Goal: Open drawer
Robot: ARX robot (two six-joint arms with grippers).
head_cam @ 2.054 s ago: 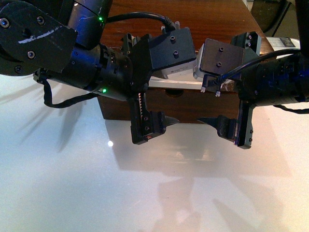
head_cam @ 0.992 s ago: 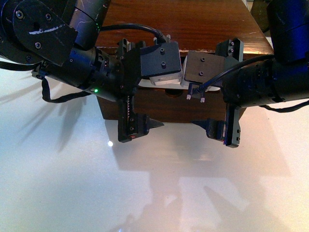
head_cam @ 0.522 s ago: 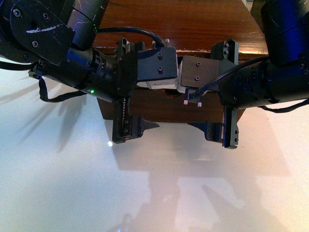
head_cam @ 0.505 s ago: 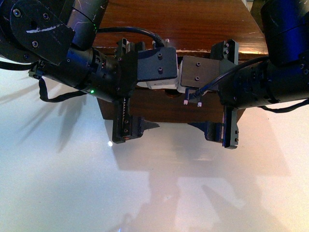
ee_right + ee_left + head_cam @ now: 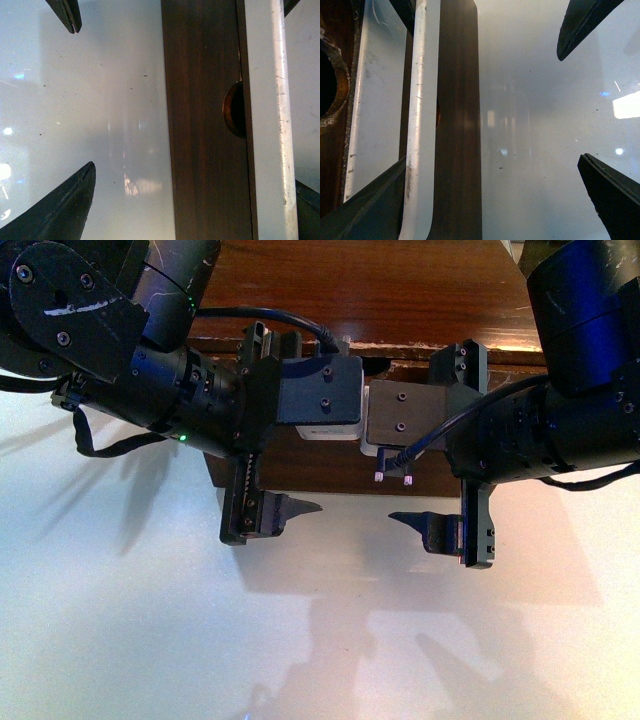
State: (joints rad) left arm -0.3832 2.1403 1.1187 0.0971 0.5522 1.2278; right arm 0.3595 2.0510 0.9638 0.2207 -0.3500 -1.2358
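Front view looks down from above; both close wrist views share the drawer (image 5: 380, 125) front and tabletop (image 5: 535, 125).

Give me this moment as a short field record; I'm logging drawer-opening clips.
surface: glossy white table
furniture: dark wooden cabinet
target: drawer with notched dark front
adjacent: white edge along the dark front
left gripper: open, jaws spanning white edge and dark front, gripping nothing
right gripper: open, same span, facing the left gripper
drawer state: cannot tell whether open
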